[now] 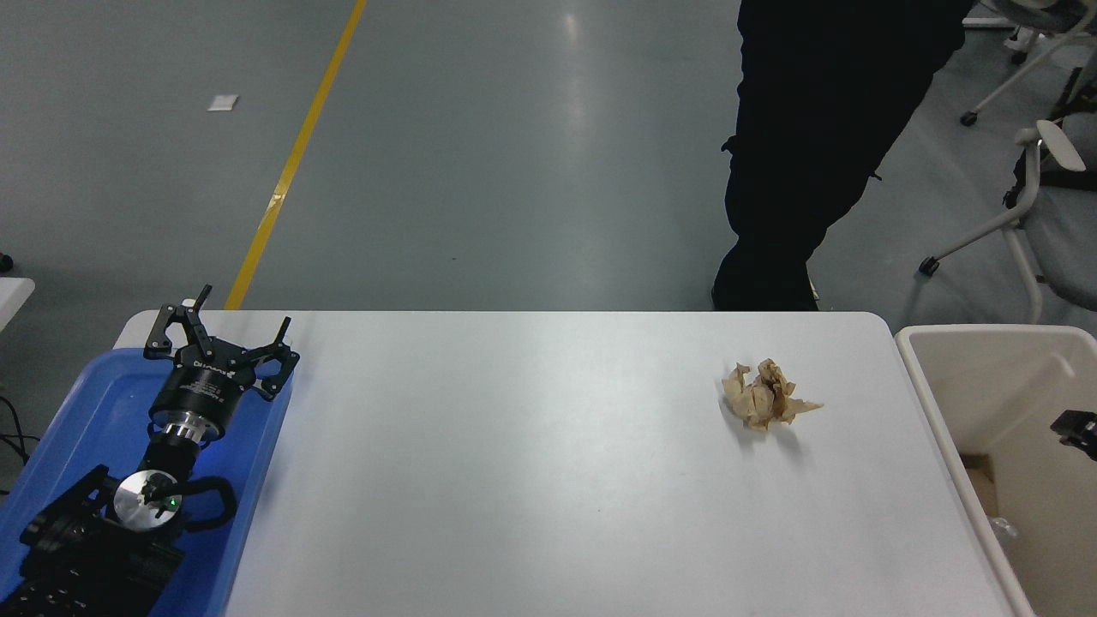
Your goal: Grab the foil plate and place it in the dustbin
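The foil plate is out of view. At the table's right end stands the cream dustbin (940,428), its inside partly cut off by the picture's edge. A small shiny scrap (1001,525) lies low inside it, too little to identify. Only a black tip of my right gripper (1076,425) pokes in from the right edge, over the dustbin's opening. My left gripper (224,341) is parked at the lower left over a blue tray (86,403), fingers spread and holding nothing.
A crumpled brown paper wad (765,395) lies on the white table (514,463) near its right end. A person in dark clothes (806,154) stands beyond the far edge. Office chairs (1041,171) sit at the upper right.
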### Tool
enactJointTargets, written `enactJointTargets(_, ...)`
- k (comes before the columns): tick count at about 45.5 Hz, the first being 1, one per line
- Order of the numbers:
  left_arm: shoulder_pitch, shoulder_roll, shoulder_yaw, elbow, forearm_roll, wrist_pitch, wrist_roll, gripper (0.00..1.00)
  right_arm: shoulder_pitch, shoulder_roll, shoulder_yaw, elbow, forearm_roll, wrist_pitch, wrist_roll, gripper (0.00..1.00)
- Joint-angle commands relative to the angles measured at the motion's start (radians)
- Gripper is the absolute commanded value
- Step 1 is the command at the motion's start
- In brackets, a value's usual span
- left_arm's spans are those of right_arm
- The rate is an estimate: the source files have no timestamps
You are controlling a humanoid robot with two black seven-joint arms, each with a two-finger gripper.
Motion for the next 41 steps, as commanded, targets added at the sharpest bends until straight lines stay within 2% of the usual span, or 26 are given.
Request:
enactJointTargets(1,0.000,0.000,0.001,0.000,0.000,0.000,0.000,0.99,0.284,0.014,-0.173,0.177,0.000,0.193,0.001,1.00)
enactJointTargets(11,0.000,0.001,0.001,0.000,0.000,0.000,0.000,0.99,0.551,0.151,-0.287,0.185,0.003,0.684,-0.001,1.00)
enactJointTargets(14,0.000,0.001,0.001,0.000,0.000,0.000,0.000,0.99,0.617,0.201,-0.289,0.208,0.003,0.772,-0.005,1.00)
enactJointTargets(28,0.001,0.001,0.001,0.000,-0.002,0.000,0.000,0.99,1.015,0.290,-0.295,0.464,0.059,0.772,-0.005,1.00)
enactJointTargets(41,0.001,0.001,0.001,0.000,-0.002,0.000,0.000,0.99,1.207,0.497,-0.347,0.487,0.123,0.772,-0.001,1.00)
